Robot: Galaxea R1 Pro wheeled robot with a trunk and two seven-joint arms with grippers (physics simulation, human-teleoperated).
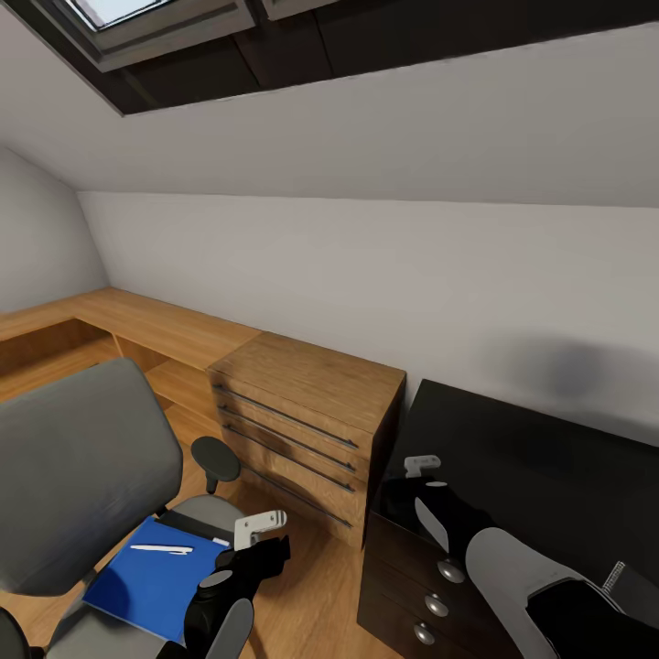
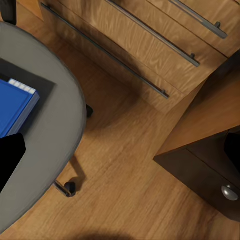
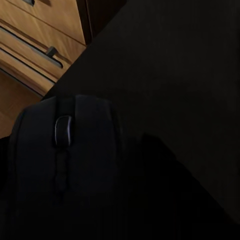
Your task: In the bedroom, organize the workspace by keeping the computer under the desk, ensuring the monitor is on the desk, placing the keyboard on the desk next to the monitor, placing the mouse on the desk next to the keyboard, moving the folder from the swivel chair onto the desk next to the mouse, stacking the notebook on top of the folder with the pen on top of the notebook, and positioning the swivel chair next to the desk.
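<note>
The grey swivel chair (image 1: 73, 467) stands at the lower left. On its seat (image 2: 55, 125) lies the blue folder (image 1: 151, 577) (image 2: 12, 107), with a white pen (image 1: 161, 549) on top. My left gripper (image 1: 261, 526) hangs open just past the folder's right edge, above the seat rim. My right gripper (image 1: 423, 467) is over the near left corner of the black desk (image 1: 549, 458), shut on the dark mouse (image 3: 65, 150), which looms close in the right wrist view above the black top. The monitor, keyboard and computer are out of view; the notebook shows on the desk at the lower right.
A light-wood drawer chest (image 1: 311, 412) (image 2: 140, 45) stands between chair and desk, with low wood cabinets (image 1: 137, 325) running left along the sloped wall. A dark drawer cabinet (image 1: 430, 586) with round knobs sits under the desk corner. Wood floor (image 2: 130, 165) shows between chair and chest.
</note>
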